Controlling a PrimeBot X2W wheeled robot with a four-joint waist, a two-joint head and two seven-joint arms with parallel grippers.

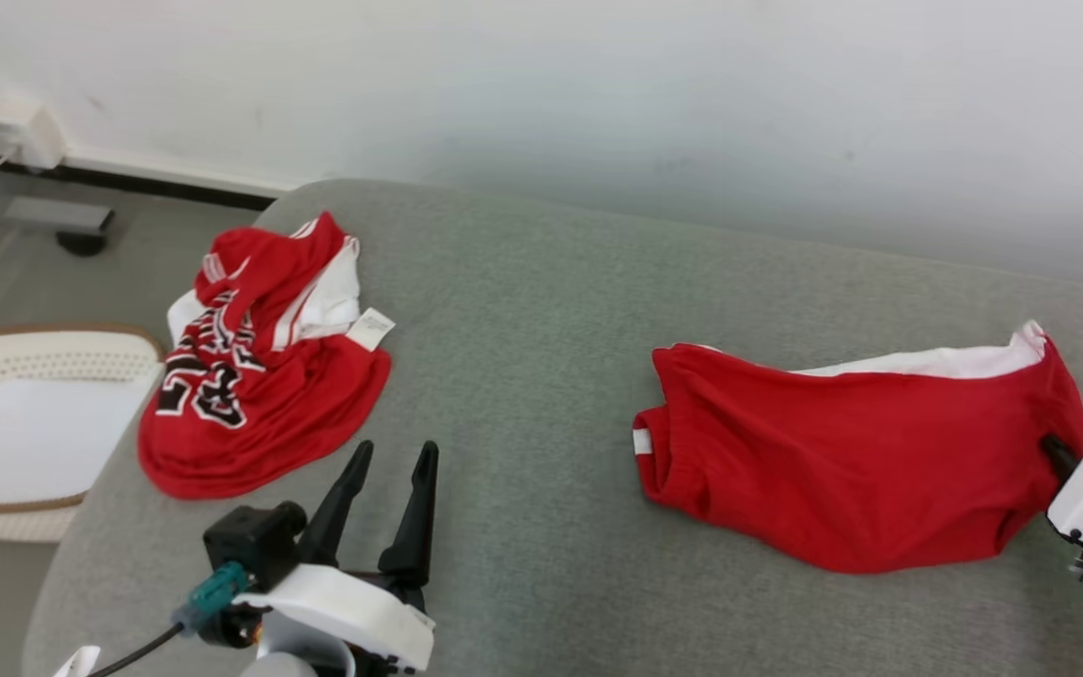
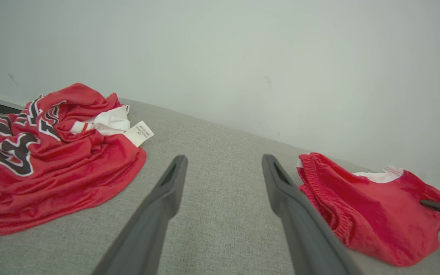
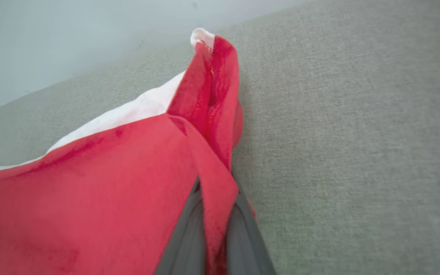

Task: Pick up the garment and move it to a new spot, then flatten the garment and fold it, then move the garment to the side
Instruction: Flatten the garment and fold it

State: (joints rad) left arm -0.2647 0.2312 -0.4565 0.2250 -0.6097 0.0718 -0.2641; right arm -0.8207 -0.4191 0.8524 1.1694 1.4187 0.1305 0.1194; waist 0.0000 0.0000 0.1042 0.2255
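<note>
At the far left of the head view a white basket [image 1: 43, 340] sits on the floor below the edge of the grey, cloth-covered table [image 1: 523, 310]. On the table's left end lies a crumpled red jersey [image 1: 259, 414] with black and white lettering, its white tag [image 1: 371, 329] sticking out to the right. The left wrist view shows print on the tag, too small to read. Just right of the jersey's near edge, the left pincer [image 1: 397, 449] hangs over bare table with its fingers spread wide and nothing between them. Its own wrist view shows grey cloth in the gap. That view also picks out a gathered elastic waistband on the shorts [image 1: 842, 451], beside the pincer's right finger, which the head view shows as no more than a rolled edge. The shorts, red with a white strip along the far side, lie spread on the right half of the table, well apart from the jersey. At their right end the right pincer [image 1: 1057, 451] shows in the head view as a dark tip against the cloth. The right wrist view shows the grip itself: both fingers are closed on a fold of red fabric, which is pulled up into a ridge.
</note>
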